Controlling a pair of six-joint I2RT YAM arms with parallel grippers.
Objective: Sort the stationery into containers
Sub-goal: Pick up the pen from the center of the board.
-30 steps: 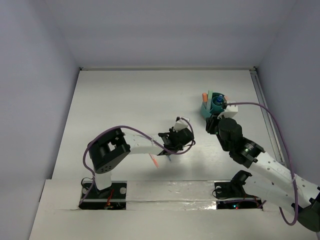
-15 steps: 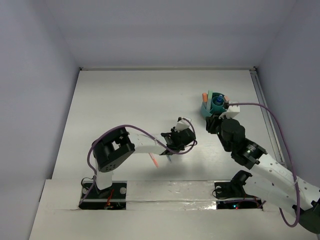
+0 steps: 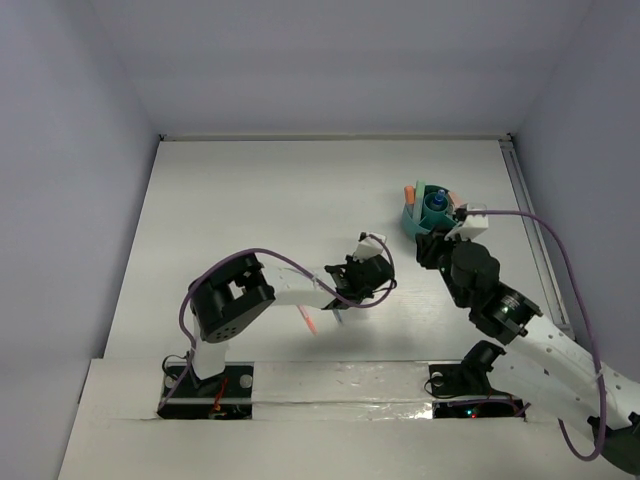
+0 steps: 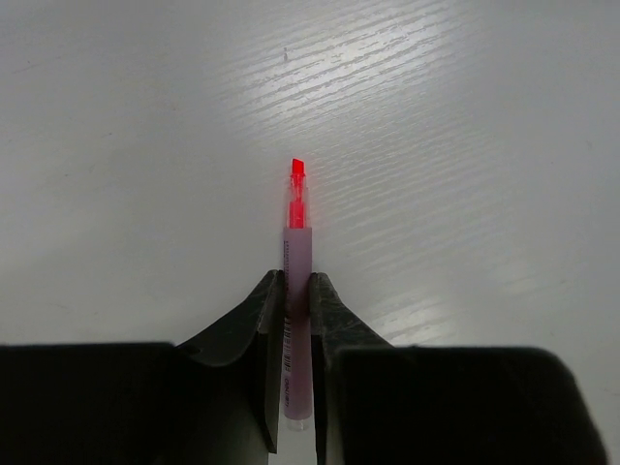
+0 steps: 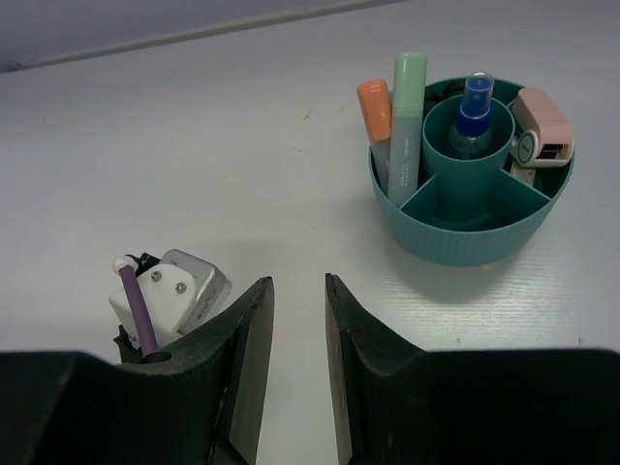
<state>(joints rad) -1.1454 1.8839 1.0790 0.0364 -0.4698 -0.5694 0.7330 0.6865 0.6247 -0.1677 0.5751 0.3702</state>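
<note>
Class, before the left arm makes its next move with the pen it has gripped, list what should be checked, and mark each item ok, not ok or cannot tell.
1. Left gripper shut on the red-tipped pen: ok, both fingers press the barrel.
2. Pen straight in the grip: ok, its tip points directly ahead.
3. Pen lifted off the table: cannot tell.
4. Free compartment in the teal organiser: ok, the near one looks empty.
5. Right gripper open and holding nothing: ok.
6. Approach to the organiser free: not ok, the right gripper hovers close in front of it.
</note>
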